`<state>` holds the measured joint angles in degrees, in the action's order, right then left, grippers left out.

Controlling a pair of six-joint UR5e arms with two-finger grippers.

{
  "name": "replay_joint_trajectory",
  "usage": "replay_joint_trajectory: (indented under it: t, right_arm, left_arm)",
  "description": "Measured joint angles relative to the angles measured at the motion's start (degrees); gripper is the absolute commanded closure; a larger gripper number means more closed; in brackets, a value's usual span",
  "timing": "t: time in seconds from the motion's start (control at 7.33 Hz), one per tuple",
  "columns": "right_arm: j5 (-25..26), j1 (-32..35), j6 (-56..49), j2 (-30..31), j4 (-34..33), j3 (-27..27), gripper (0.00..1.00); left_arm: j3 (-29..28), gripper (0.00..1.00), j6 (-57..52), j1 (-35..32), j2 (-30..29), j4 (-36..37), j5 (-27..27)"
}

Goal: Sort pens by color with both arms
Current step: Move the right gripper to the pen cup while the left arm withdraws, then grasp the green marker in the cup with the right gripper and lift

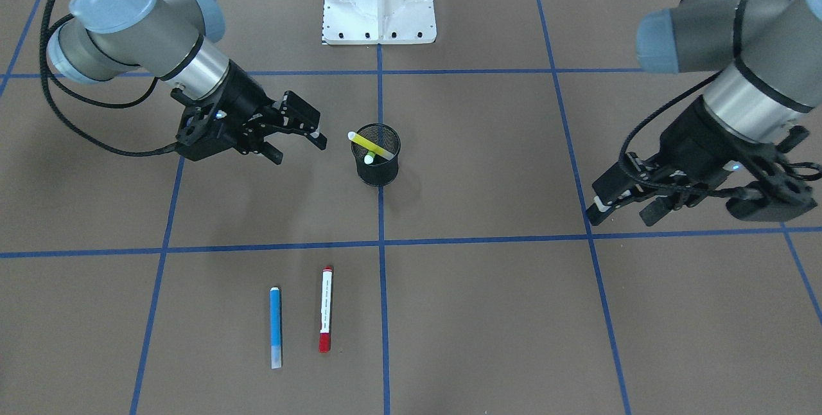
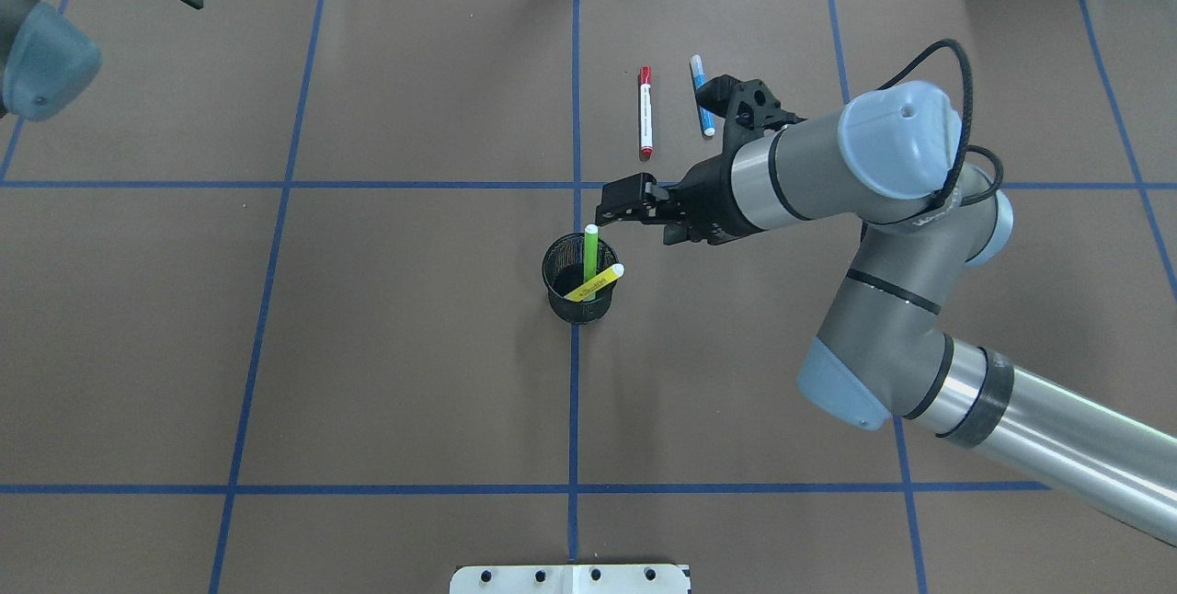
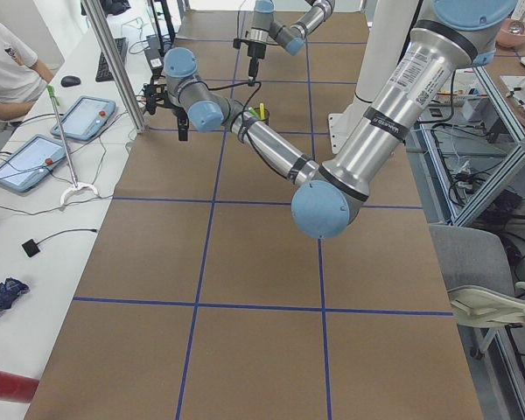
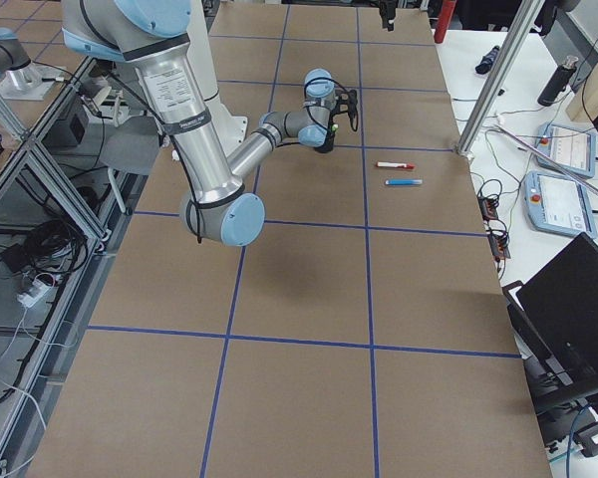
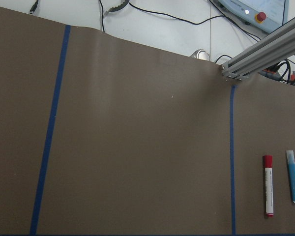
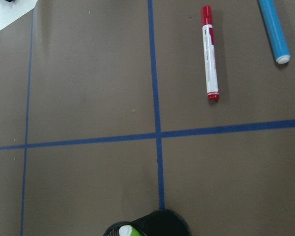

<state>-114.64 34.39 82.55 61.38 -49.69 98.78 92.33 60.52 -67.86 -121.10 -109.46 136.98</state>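
Four pens (image 1: 275, 327) — one cup (image 1: 376, 175) — two arms (image 1: 131, 20)

We see two jointed arms, the right arm (image 2: 883, 235) and the left arm (image 1: 758, 36). Both are built of matte grey and brushed silver tubes, with rounded light blue caps on the joints and thin black rings at the seams. The right gripper (image 1: 298, 148) and left gripper (image 1: 623, 214) are black and angular with open linkages, and a small light glows just behind each one's jaws. A black cable (image 2: 945, 42) trails back from each wrist. The white base mount (image 1: 379, 0) carries a row of dark bolt holes.
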Motion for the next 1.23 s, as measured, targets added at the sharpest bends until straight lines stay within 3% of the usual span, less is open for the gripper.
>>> replay_joint_trajectory:
  t: [0.27,0.68,1.23]
  right_arm:
    - [2.04,-3.06,-0.17,-0.19,0.03,-0.11,0.02]
    - [2.55,-3.04,-5.79,0.57,-2.05,-1.09,0.11]
    - [1.18,-0.54,-16.04,-5.18,-9.99,-4.59,0.2]
  left_arm:
    - [-0.12,0.01,-0.15,-0.12,0.52,0.3,0.27]
    - [-0.14,0.01,0.22,-0.05,0.56,0.62,0.24]
    - [-0.01,0.01,0.46,-0.07,0.6,0.68,0.05]
